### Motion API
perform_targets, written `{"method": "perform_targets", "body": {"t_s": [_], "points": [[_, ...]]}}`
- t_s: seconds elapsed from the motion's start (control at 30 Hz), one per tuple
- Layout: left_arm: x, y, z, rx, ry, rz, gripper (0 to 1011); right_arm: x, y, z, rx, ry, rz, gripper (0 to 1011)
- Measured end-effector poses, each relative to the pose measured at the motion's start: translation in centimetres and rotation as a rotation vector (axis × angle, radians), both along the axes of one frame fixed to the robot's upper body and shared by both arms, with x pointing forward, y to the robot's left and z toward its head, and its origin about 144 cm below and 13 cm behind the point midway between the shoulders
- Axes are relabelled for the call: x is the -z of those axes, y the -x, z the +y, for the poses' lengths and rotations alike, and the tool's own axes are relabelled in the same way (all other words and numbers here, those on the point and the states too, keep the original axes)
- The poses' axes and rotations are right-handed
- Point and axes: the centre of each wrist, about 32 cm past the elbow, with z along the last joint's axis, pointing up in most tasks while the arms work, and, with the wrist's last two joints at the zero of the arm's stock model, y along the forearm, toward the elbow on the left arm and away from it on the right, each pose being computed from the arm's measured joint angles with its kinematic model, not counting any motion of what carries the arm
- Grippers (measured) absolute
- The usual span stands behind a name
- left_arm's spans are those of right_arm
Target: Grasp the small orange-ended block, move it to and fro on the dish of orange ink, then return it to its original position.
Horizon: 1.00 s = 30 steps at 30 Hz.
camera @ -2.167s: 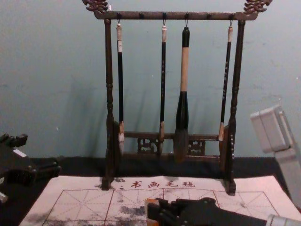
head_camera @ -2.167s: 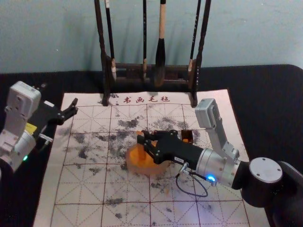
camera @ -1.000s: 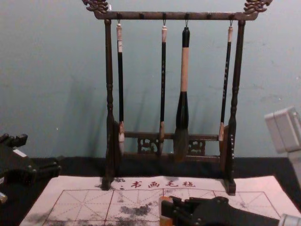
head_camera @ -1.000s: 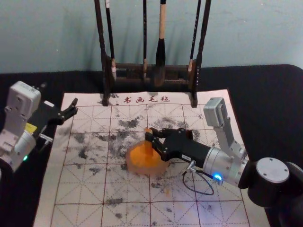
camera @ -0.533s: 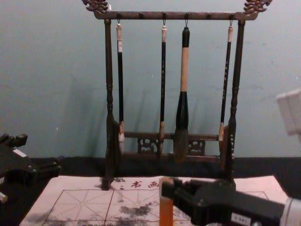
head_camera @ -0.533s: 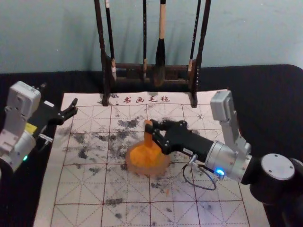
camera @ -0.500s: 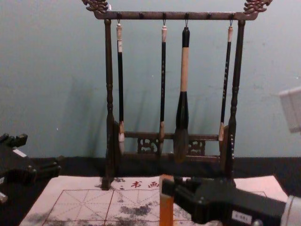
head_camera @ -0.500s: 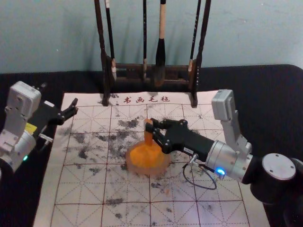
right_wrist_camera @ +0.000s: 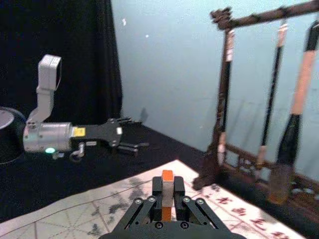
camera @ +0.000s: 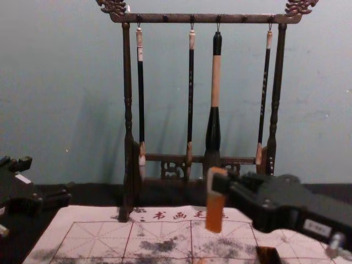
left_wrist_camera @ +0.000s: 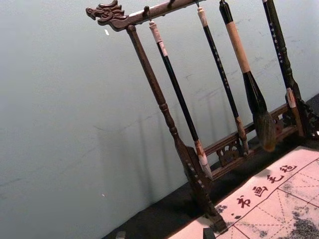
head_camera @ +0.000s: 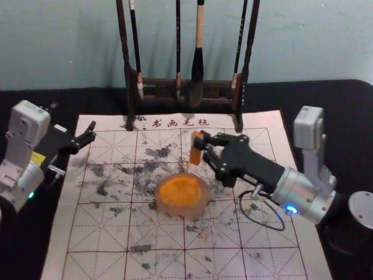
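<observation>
Block, head view: pinched in my right gripper (head_camera: 200, 143), the block (head_camera: 195, 153) hangs near the dish's (head_camera: 203, 204) far rim.
Left gripper, head view: idle over the mat's (head_camera: 96, 233) left edge, my left gripper (head_camera: 92, 130) spread wide.
Brushes, left wrist view: the brushes (left_wrist_camera: 214, 59) hang from the rack (left_wrist_camera: 149, 62).
Block, right wrist view: squeezed between my pads (right_wrist_camera: 157, 189).
Block, chest view: tilted slightly, orange end down, left of the box (camera: 268, 254).

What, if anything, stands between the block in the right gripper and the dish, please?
Nothing visible: the right gripper holds the block above the mat near the dish, and the brush rack stands farther back.
</observation>
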Motion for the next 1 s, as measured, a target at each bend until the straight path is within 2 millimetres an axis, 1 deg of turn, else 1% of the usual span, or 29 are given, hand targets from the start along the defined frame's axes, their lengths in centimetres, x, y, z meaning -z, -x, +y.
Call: {"method": "perform_targets", "body": {"t_s": [0.1,0.17,0.27,0.43,0.73,1.0], "points": [[0.0,0.0,0.0,0.000,0.000,0.000,1001,-0.5,0.7,-0.9,0.047,-0.013,-0.013,138],[0.0,0.0,0.0,0.000,0.000,0.000,1001,-0.6,0.9,-1.1,0.056,-0.016,-0.015,138],[0.0,0.0,0.0,0.000,0.000,0.000,1001,-1.0,1.6,-1.8,0.111,-0.025,-0.013,138],[0.0,0.0,0.0,0.000,0.000,0.000,1001,-0.9,2.6,-2.4,0.188,-0.022,-0.011,138],[0.0,0.0,0.0,0.000,0.000,0.000,1001,0.6,4.1,-1.9,0.280,-0.001,0.023,138],[0.0,0.0,0.0,0.000,0.000,0.000,1001,1.5,4.4,-1.5,0.329,0.010,0.033,138]]}}
